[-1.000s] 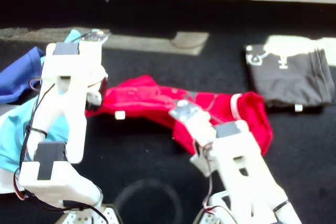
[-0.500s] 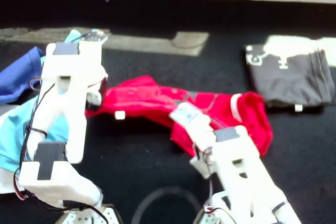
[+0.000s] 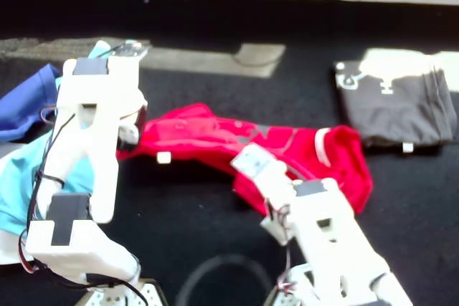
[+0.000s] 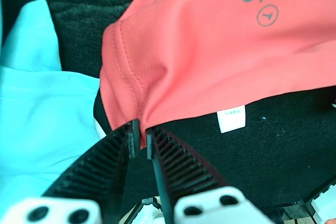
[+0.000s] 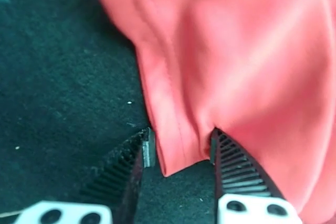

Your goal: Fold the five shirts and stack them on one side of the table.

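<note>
Red shirt (image 3: pixel 287 145): lies crumpled and stretched sideways across the middle of the black table (image 3: pixel 193 213), between the two arms. A white tag (image 4: pixel 231 119) hangs from its near edge onto the table.

Left gripper (image 4: pixel 140 135): at the shirt's left end. Its jaws are pressed almost together and pinch the hem where the fabric gathers into a fold. The left arm (image 3: pixel 93 127) stands over this end in the high view.

Right gripper (image 5: pixel 179 145): at the shirt's near edge, towards its right half. Its jaws stand spread, with a tongue of the hem lying between them; the fabric touches one finger and stops short of the other.

Cyan shirt (image 3: pixel 14 177): unfolded at the table's left edge, just beside the pinched end of the red shirt.

Blue shirt (image 3: pixel 25 102): bunched behind the cyan one, at the far left.

Dark shirt (image 3: pixel 398 105): folded flat at the far right, apart from the red shirt.
</note>
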{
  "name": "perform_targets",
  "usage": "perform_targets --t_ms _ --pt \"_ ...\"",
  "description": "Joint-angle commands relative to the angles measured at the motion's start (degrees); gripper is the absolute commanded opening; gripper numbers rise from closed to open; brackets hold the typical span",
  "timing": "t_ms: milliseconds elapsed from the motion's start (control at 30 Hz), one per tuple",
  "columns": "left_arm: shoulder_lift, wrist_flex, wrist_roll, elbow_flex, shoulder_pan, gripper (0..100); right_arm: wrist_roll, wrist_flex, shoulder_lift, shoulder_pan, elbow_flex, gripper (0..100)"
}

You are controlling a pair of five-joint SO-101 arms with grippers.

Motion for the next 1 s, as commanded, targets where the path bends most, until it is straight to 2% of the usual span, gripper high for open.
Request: perform_targets --t_ms 0,100,300,533,633,800,967 --pt "-0.92 -0.09 -0.35 -0.4 -0.66 1 1.41 -0.57 9.01 5.41 -4.35 16.7" --pt "-0.92 -0.09 -0.35 -0.75 -0.66 1 1.41 -0.57 9.63 6.9 -5.76 0.2" --pt "-0.48 -0.18 -0.35 -0.75 -0.57 1 1.32 5.23 2.68 6.73 -6.29 0.7" --pt "-1.01 -0.09 -0.09 -0.84 0.13 1 1.14 14.81 -21.49 8.48 -14.55 0.6" --pt "-2.07 0.26 -0.09 -2.33 1.89 1 0.97 13.05 -27.03 10.95 -17.98 0.6" --pt "-7.34 4.66 -0.09 -8.22 5.14 1 -4.4 2.95 -27.21 16.48 -22.81 0.6" --pt "-12.53 7.56 0.0 -17.54 5.93 1 -4.92 -1.8 -20.88 17.8 -33.89 0.6"
